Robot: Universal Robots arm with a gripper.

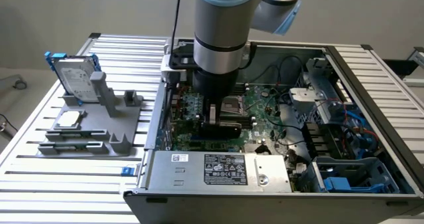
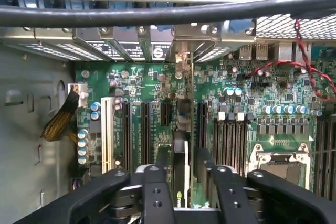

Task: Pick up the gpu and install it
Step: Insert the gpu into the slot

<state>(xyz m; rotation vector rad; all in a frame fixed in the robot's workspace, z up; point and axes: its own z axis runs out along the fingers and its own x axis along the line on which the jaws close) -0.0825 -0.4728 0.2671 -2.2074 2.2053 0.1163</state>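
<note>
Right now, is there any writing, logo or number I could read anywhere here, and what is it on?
Nothing reads clearly.
Power supply label: print too small.
White sticker beside it: blurred.
Hard drive label: too small.
Round sticker on a rear slot cover: blurred.

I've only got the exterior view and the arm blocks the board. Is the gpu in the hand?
Observer: No. In the wrist view the gpu stands on edge between the hand's open fingers.
Operator: Where exactly?
Observer: It runs along the black slots, with one on each side.
Operator: And its far end?
Observer: It points toward the rear slot covers; whether it is seated, I cannot tell.
</note>
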